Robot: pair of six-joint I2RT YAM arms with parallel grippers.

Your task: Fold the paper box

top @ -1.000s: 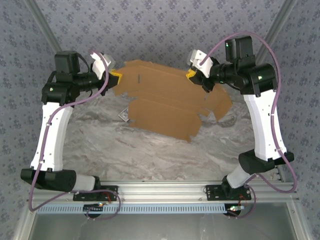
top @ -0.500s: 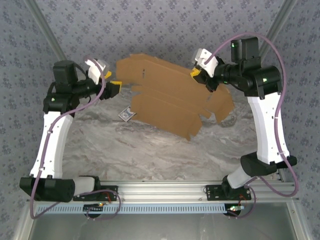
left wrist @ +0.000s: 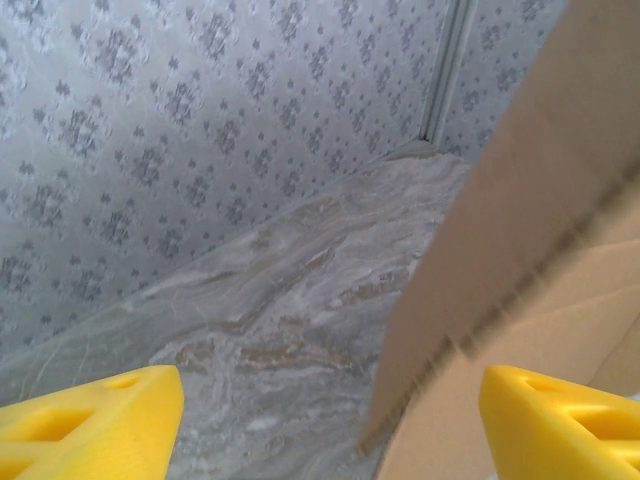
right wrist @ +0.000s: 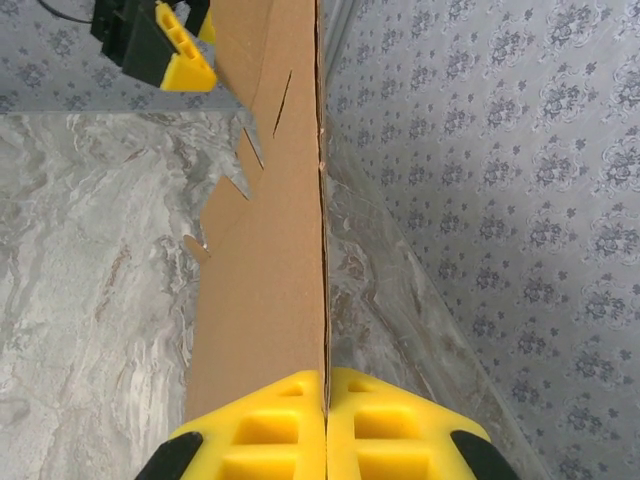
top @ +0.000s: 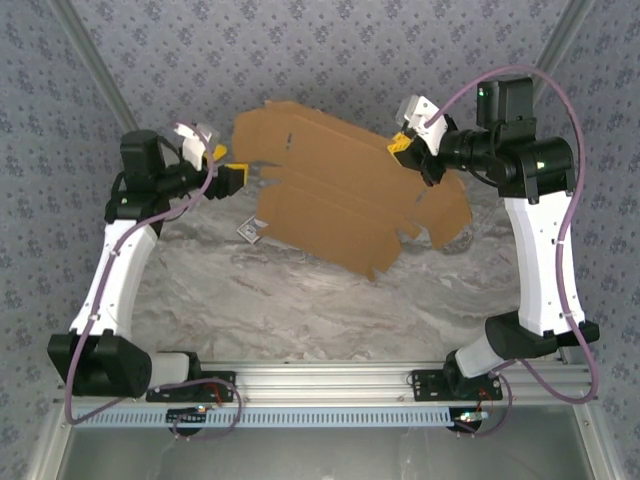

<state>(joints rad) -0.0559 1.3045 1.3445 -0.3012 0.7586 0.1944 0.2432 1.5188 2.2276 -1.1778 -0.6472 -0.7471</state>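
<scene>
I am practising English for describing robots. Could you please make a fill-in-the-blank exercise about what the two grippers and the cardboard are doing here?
The right gripper is ___ on the edge of the paper box.
The left gripper stands ___, gripping nothing.
Both grippers' fingers are coloured ___.
Missing words: shut; open; yellow.

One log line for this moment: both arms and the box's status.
left gripper: jaws open, beside paper box left edge | right gripper: jaws shut on its far-right edge | fold: not yet done
</scene>
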